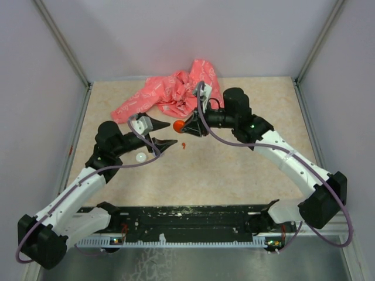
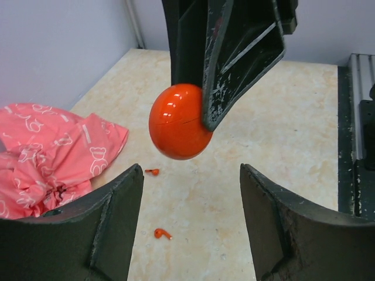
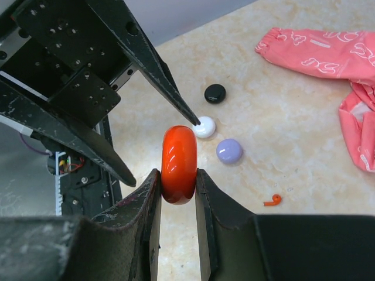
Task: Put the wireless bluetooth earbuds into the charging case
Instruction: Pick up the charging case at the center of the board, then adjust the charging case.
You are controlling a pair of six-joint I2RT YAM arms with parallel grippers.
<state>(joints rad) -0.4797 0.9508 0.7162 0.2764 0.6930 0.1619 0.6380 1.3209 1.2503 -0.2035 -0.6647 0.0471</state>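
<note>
My right gripper (image 1: 188, 125) is shut on the round red-orange charging case (image 1: 179, 125) and holds it on edge above the table. In the right wrist view the case (image 3: 179, 161) is pinched between both pads. My left gripper (image 1: 162, 134) is open and empty, just left of the case, with its tips pointing at it. In the left wrist view the case (image 2: 179, 122) hangs ahead of the open jaws. Two tiny red earbuds (image 2: 152, 171) (image 2: 162, 233) lie on the table below. One earbud shows in the top view (image 1: 183, 144) and one in the right wrist view (image 3: 272, 201).
A crumpled pink printed cloth (image 1: 170, 93) lies at the back of the table. A white disc (image 3: 205, 127), a lavender disc (image 3: 229, 151) and a black disc (image 3: 215, 93) lie under the left arm. The white disc (image 1: 140, 157) also shows in the top view.
</note>
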